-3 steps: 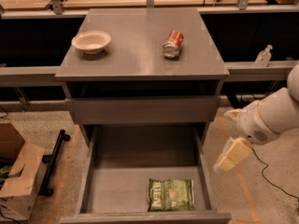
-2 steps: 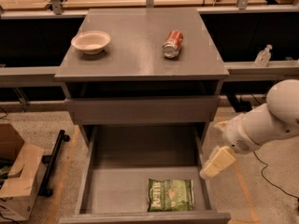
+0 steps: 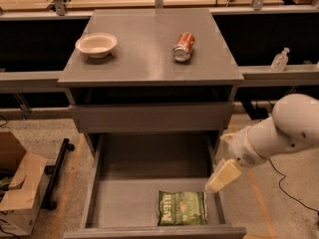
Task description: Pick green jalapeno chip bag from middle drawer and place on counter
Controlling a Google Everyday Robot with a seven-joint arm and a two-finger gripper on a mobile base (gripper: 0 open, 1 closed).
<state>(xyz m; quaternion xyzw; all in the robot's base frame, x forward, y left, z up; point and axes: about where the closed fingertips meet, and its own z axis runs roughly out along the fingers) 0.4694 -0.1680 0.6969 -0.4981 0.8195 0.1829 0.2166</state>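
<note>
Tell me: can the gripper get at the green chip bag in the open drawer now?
Probably yes. The gripper hangs at the right wall of the open middle drawer, and the green jalapeno chip bag lies uncovered on its floor nearby.

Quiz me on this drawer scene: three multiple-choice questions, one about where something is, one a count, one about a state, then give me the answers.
1. Where in the middle drawer does the green jalapeno chip bag lie?
A. back left corner
B. at the front, right of centre
C. against the back wall

2. How many things are on the counter?
A. one
B. two
C. four

3. What is the gripper doing?
A. lifting the bag clear of the drawer
B. resting on the counter
C. hanging over the drawer's right wall, bag not lifted

Answers:
1 B, the bag sits by the drawer front, right of centre.
2 B, only the bowl and the soda can are there.
3 C, it is up and right of the bag, which lies flat on the drawer floor.
</note>
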